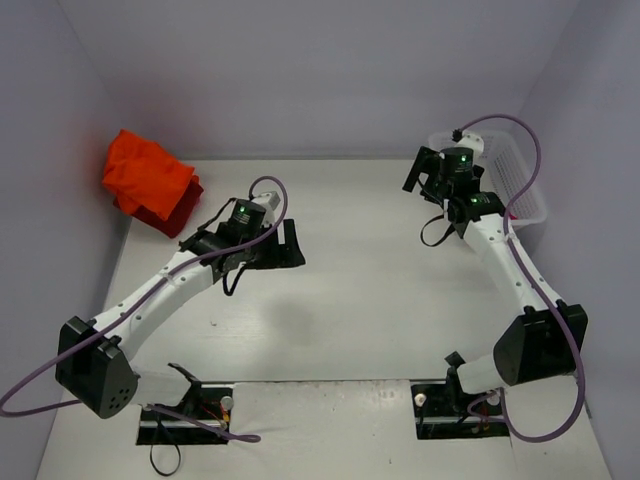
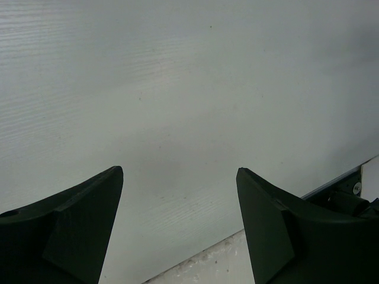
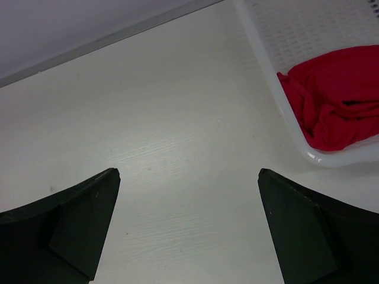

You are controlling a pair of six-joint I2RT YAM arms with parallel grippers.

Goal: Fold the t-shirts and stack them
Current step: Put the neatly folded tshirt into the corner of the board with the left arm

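With the orange t-shirt (image 1: 145,172) stacked on the dark red t-shirt (image 1: 178,212) at the far left, 2 of 3 are judged done, the crimson t-shirt (image 3: 337,97) is seen crumpled in the basket (image 3: 296,29), and the left gripper (image 2: 179,171) and right gripper (image 3: 188,171) are held wide open, empty.

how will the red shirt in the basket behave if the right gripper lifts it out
Probably floppy: the red shirt lies crumpled in soft folds, so it should sag and unfurl from a pinch. Likely light for its bulk, being thin cloth. It may drag over the basket rim, perhaps tugging the basket along.
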